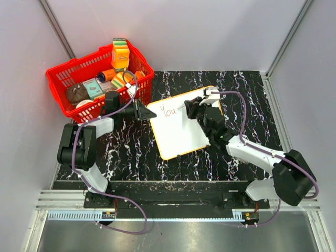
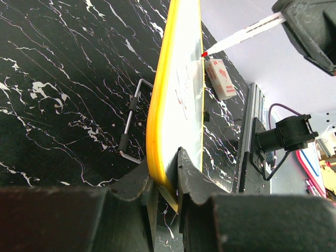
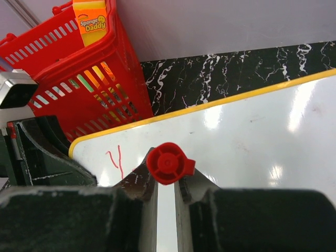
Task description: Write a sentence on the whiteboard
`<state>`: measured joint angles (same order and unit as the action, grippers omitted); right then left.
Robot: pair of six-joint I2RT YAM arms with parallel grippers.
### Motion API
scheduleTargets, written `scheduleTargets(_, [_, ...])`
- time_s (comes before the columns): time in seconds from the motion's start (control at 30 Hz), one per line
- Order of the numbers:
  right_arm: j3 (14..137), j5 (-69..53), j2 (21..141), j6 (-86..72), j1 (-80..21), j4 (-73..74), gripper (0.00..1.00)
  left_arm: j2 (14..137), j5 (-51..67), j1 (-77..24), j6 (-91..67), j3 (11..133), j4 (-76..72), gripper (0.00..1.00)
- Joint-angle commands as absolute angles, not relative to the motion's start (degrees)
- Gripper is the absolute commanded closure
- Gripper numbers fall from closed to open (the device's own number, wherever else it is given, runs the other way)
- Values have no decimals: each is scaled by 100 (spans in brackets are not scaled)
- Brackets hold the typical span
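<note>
The whiteboard (image 1: 181,134), white with a yellow rim, lies tilted on the black marble table. Red lettering reading "You" (image 1: 169,111) sits near its upper left corner, the only part of the sentence that shows. My left gripper (image 1: 146,112) is shut on the board's left edge; in the left wrist view the yellow rim (image 2: 156,121) is pinched between my jaws (image 2: 167,176). My right gripper (image 1: 197,109) is shut on a red marker (image 3: 168,163), held roughly level with its cap end facing the camera. The marker tip (image 2: 203,54) hovers near the board just right of the lettering.
A red basket (image 1: 63,79) full of sponges and boxes stands at the back left, close behind my left gripper. A small white block (image 2: 220,79) lies beyond the board's far edge. A wire handle (image 2: 131,121) lies on the table beside the board. Grey walls enclose the table.
</note>
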<state>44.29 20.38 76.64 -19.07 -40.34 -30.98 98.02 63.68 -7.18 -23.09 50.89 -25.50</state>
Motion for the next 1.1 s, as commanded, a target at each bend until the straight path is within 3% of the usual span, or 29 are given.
scheduleTargets(0.0, [4878,2118,7813,-1784,-3955,-3296,100,10037,6126,-993,-1125,4983,-2233,100])
scheduleTargets(1.07, [4632,1758,7814,-1995,-3885,-3138,100,10046,6117,-1011,-1116,5001,-2206,100])
